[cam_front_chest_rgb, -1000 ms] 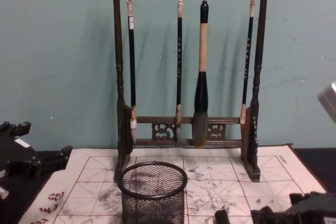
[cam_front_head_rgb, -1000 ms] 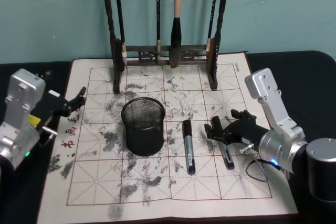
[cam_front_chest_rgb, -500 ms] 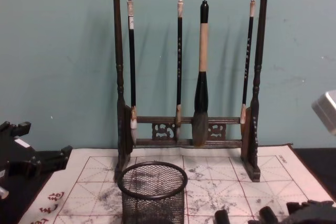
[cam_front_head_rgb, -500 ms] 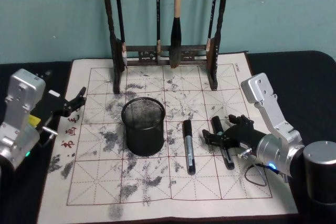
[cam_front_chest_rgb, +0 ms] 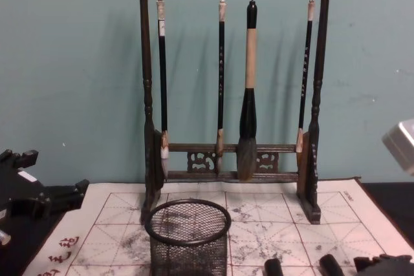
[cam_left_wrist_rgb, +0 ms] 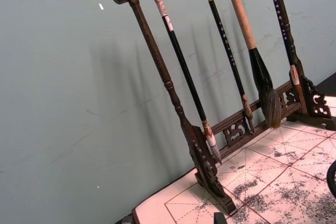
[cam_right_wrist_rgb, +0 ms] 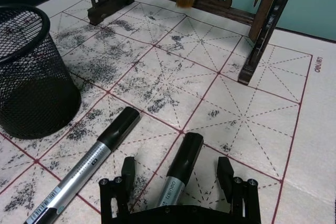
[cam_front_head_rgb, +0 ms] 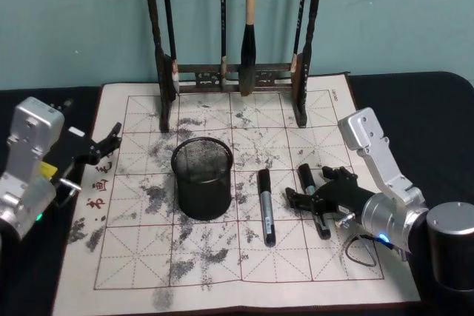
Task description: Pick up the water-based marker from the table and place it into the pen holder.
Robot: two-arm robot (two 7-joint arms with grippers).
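Head view: right gripper (cam_front_head_rgb: pixel 317 199) sits low on the ink-stained white gridded calligraphy mat (cam_front_head_rgb: pixel 141 257), right of centre. Its jaws are spread wide astride the black-capped, grey-barrelled water-based marker (cam_front_head_rgb: pixel 304 176), which lies flat on the mat; the fingers (cam_right_wrist_rgb: pixel 126 170) stand clear of the barrel on both sides. A second marker (cam_front_head_rgb: pixel 266 209) of the same make lies just left, apart. Round black wire-mesh pen holder (cam_front_head_rgb: pixel 201 190) stands upright further left. Tall dark wooden brush rack (cam_front_head_rgb: pixel 237 75) stands at the far edge. Parked at the mat's left edge: left gripper (cam_front_head_rgb: pixel 111 140), jaws apart.
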